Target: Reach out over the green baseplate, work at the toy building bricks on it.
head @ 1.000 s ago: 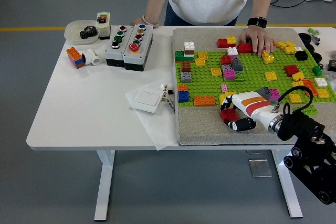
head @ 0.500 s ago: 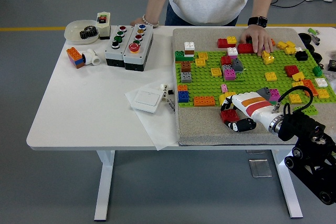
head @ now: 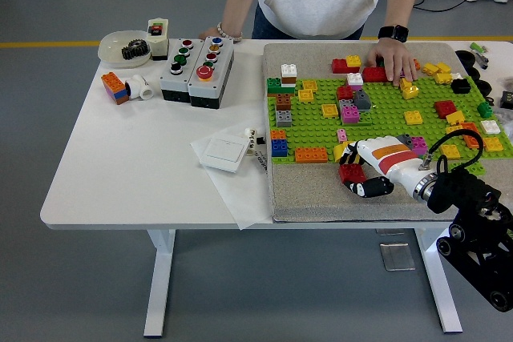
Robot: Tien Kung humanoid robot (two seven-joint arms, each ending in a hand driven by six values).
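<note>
your right hand [head: 370, 167] sits at the near edge of the green baseplate [head: 385, 118], toward its middle, with the fingers curled around a red brick [head: 351, 173] that lies right where the plate meets the grey mat [head: 309, 190]. from this view the grip looks closed on that brick, thumb side underneath, though you cannot see whether the brick is free of the studs or seated on them. your left hand is not in view.

just beyond the hand, along the same near edge, stand an orange brick [head: 311, 154] and a blue brick [head: 280, 147]. further in, the plate is scattered with loose and stacked bricks in yellow, pink, grey, red and white, none forming a finished build that you can make out.

at the far edge of the plate a person's hand [head: 391, 59] rests flat on bricks there, holding nothing up.

as a judgement, you are early in the work: one brick is in hand and nearly everything else on the plate looks untouched. on the left part of the bench the button box [head: 197, 70] plays no part.
</note>
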